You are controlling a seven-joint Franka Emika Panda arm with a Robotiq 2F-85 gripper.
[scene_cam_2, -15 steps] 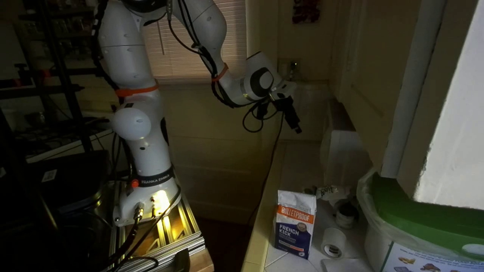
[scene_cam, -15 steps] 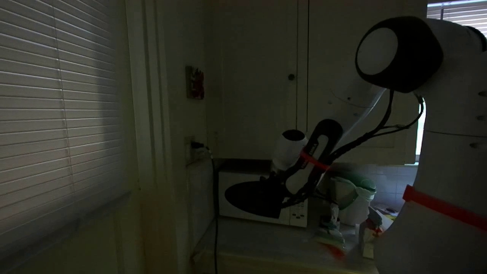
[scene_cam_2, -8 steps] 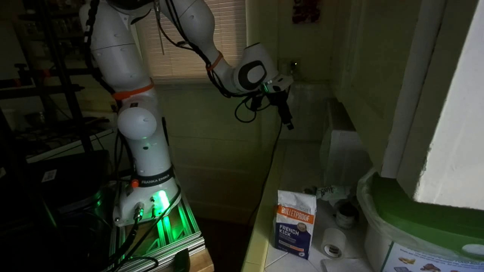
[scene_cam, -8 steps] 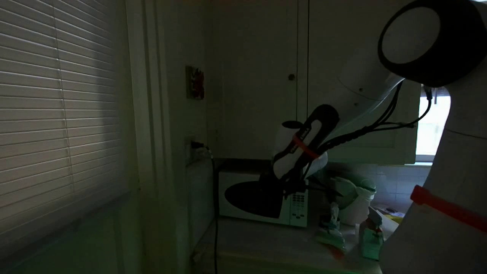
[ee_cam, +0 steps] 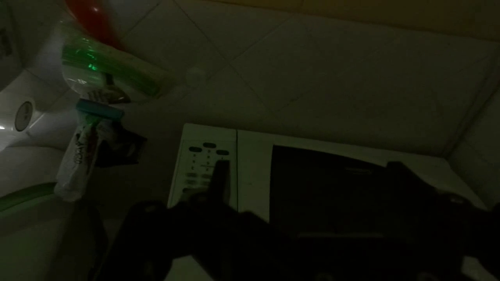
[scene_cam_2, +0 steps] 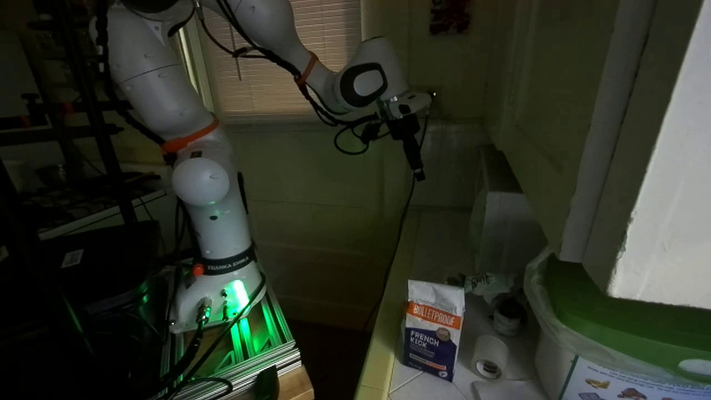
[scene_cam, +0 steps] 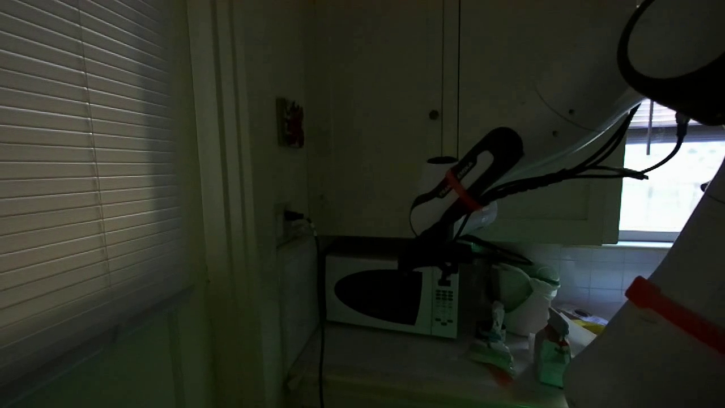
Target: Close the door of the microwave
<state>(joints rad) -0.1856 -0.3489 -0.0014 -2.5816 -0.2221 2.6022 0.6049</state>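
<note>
The white microwave [scene_cam: 445,311] stands on the counter against the corner; its side shows in an exterior view [scene_cam_2: 510,233]. Its door [scene_cam: 374,294], with the dark window, looks flush with the control panel in an exterior view. In the wrist view a thin straight seam runs between the door [ee_cam: 254,175] and the control panel [ee_cam: 201,160] of the microwave. My gripper [scene_cam: 426,275] is open and empty, in front of and apart from the microwave's front; it also shows in an exterior view [scene_cam_2: 420,175]. In the wrist view the gripper [ee_cam: 308,164] has its fingers wide apart.
A coffee bag [scene_cam_2: 433,333], a white roll [scene_cam_2: 490,358] and a green-lidded bin [scene_cam_2: 611,311] stand on the counter. A bagged item [ee_cam: 113,70] lies beside the microwave. A black cable [scene_cam: 322,283] hangs at its left. Tall cabinet doors [scene_cam: 385,113] rise above.
My gripper has moved up and back, away from the microwave, uncovering more of its door and control panel. The door has not visibly moved. The light at the robot's base has turned from yellow to green.
</note>
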